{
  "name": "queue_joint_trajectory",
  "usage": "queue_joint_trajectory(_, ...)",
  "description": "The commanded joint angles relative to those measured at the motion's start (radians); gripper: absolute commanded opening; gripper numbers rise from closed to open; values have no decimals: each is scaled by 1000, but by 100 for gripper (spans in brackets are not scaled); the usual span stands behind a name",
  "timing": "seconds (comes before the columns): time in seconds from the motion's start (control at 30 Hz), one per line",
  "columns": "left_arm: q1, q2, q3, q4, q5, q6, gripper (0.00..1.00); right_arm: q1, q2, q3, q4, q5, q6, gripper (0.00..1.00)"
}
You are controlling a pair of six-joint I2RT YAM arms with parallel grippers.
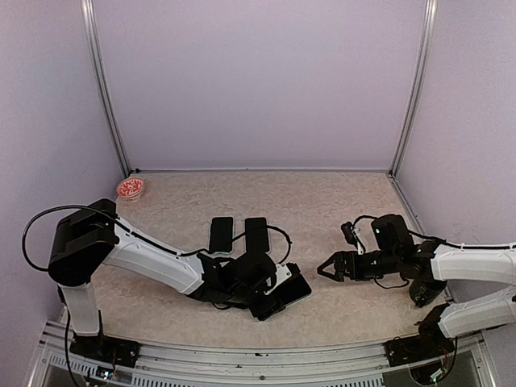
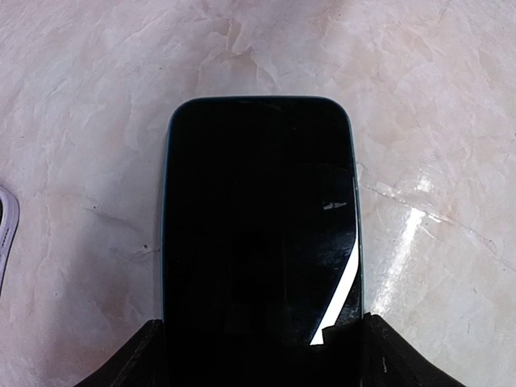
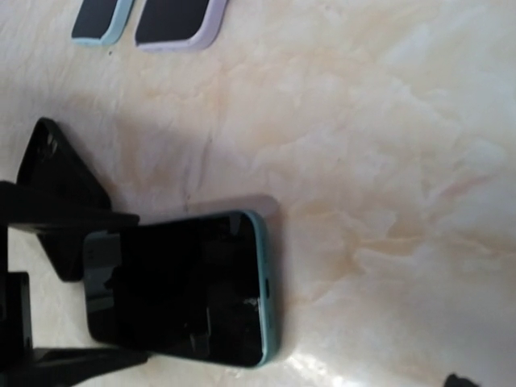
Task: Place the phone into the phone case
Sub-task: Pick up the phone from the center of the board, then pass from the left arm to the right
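Clasping the phone [image 2: 260, 226], left claw [image 2: 262, 330].

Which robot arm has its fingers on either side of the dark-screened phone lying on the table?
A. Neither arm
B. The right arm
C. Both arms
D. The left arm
D: the left wrist view shows the phone lying between the left arm's fingers, one against each long edge, while the right arm's fingers stand spread apart off to the side with nothing between them.
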Motion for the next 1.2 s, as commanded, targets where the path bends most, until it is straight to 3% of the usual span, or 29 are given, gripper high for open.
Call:
queue_joint_trajectory(0.0, 1, -57, -41, 46, -35, 13, 55, -9, 42, 4, 58, -83, -6, 100)
queue_joint_trajectory(0.67, -40, -141, -84, 135, -58, 37, 55, -9, 213, 54, 157, -234, -40, 97)
queue_joint_trajectory(0.97, -75, -170, -74, 148, -72, 61, 54, -10, 279, 79, 187, -329, -65, 91)
queue_joint_trajectory(1.17, -92, -180, -62, 141, -86, 76, 54, -9, 299, 74, 264, -470, -31, 86)
